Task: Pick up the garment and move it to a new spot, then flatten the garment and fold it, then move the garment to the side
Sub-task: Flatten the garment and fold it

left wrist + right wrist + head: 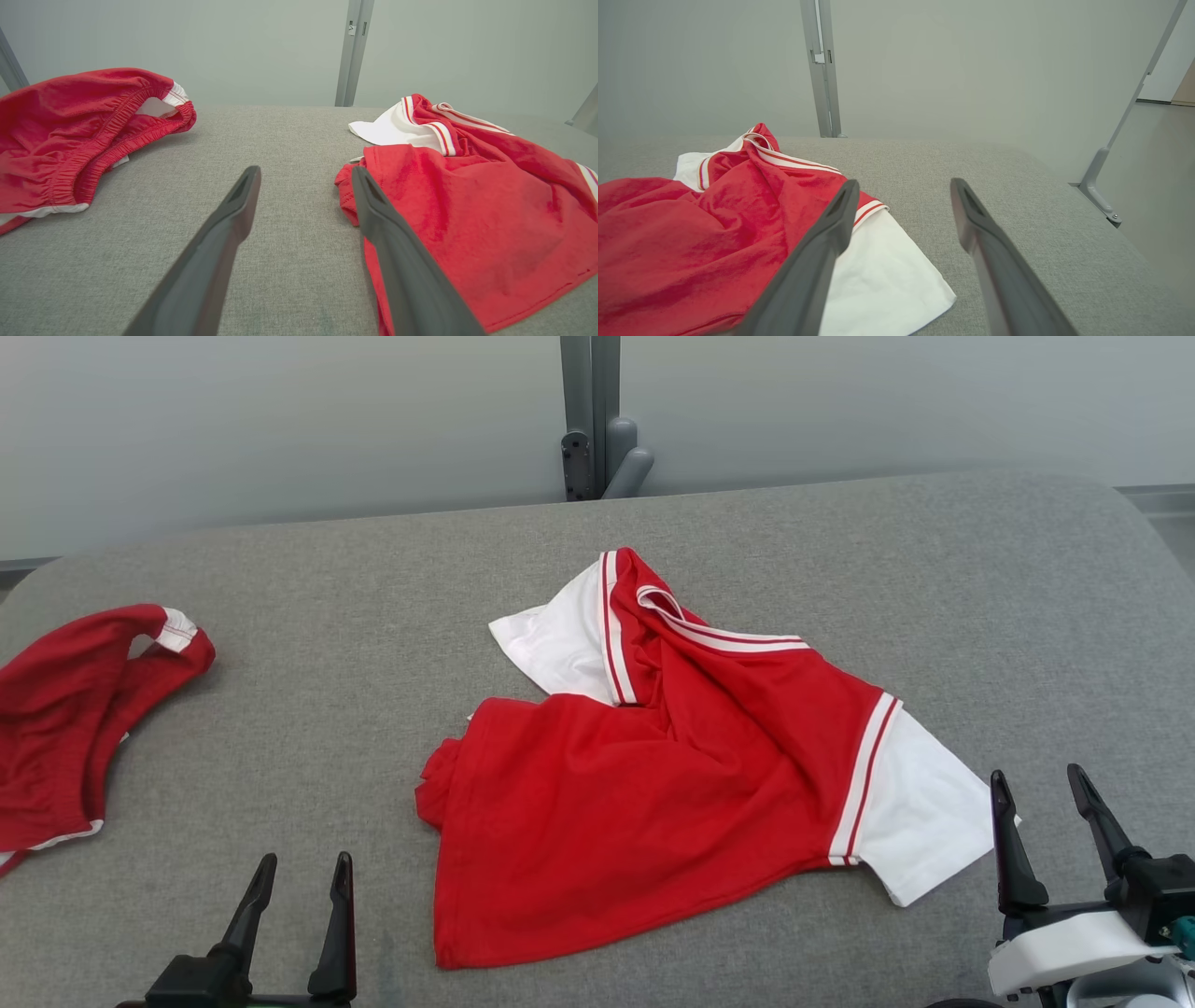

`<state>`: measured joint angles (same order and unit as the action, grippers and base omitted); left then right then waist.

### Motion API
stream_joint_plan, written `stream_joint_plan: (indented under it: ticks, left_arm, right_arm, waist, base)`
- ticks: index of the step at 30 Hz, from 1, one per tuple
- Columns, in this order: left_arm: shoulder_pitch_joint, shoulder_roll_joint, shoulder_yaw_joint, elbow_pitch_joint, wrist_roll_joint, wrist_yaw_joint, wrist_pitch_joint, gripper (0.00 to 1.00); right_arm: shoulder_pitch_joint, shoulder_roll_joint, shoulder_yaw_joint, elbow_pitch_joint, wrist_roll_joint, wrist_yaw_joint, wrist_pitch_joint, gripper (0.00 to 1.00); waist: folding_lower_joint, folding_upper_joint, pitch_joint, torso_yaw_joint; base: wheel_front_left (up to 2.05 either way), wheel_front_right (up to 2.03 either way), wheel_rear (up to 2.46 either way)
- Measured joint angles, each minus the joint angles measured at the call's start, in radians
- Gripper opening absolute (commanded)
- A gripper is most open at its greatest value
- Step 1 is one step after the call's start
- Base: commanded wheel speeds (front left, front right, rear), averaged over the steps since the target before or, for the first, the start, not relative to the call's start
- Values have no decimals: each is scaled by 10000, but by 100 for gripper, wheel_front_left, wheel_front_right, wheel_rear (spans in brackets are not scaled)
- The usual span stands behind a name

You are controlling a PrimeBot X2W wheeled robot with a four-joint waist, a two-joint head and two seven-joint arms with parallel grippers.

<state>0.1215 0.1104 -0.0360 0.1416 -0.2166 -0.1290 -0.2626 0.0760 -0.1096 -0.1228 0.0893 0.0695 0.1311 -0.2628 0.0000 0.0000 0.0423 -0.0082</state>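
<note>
**Rumpled red shirt between two spread grippers**

Cut off at the head view's left edge: a second red garment (65, 728) with an elastic waistband, well to the left of the left gripper (306, 859); full shape impossible to tell. Hidden under its own folds: most of the shirt's (653, 784) neckline and all of its underside. Far sleeve half buried, with just a white patch and a striped band poking out beyond the red body. In the left wrist view, near red edge partly masked by the left gripper's right finger. In the right wrist view, near sleeve partly masked by the right gripper's (1036, 773) left finger. Bases of both grippers cropped at the head view's bottom edge.

Lying crumpled on the grey padded surface (308, 709), ahead of and between the two grippers, closer to the right one. Red body, white sleeves, white-and-red striped bands at the sleeve seams and collar. Loosely spread out, starting just ahead and right of the left gripper's fingertips. Near white sleeve spread flat just left of the right gripper. Both grippers spread wide, grasping nothing.
</note>
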Motion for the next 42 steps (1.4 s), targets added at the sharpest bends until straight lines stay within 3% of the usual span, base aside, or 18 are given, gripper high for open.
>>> stream_joint_plan:
  ticks: [9, 12, 17, 25, 29, 35, 42]
  left_arm:
    - [-5, -56, -163, 142, 10, -2, 0, 100]
    - [-7, -71, -616, 782, 0, -2, -13, 100]
    - [-259, -238, -1193, 1254, -374, -2, 940, 100]
    - [-690, -341, -1653, 1379, -681, 127, 2552, 100]
    - [-740, -374, -1793, 1321, -886, 157, 3026, 100]
    - [-872, -431, -1946, 1220, -1072, 240, 3400, 100]
    - [-979, -472, -2190, 1521, -1099, 280, 3505, 100]
  right_arm:
    - [-228, -330, -100, -113, -63, 0, 0, 100]
    - [-366, -725, -35, 654, -259, 0, 0, 100]
    - [-1054, -1503, 290, 2472, -387, 2, 430, 100]
    - [-2514, -2247, 2155, 4169, 500, 4, 1824, 100]
    - [-3001, -2568, 2683, 4865, 851, 4, 2013, 100]
    - [-3589, -2796, 3051, 5735, 1133, 4, 1856, 100]
    - [-4085, -2600, 3513, 6598, 1580, -4, 1641, 100]
  waist:
    - [0, 0, 215, 7]
    - [0, 0, 274, -48]
    - [0, 0, 371, -98]
    - [0, 0, 743, -156]
    - [0, 0, 924, -157]
    - [0, 0, 1121, -59]
    - [0, 0, 1181, -63]
  base:
    - [0, 0, 0]
    - [0, 0, 0]
    - [0, 0, 0]
    - [0, 0, 0]
    - [0, 0, 0]
    - [0, 0, 0]
    - [0, 0, 0]
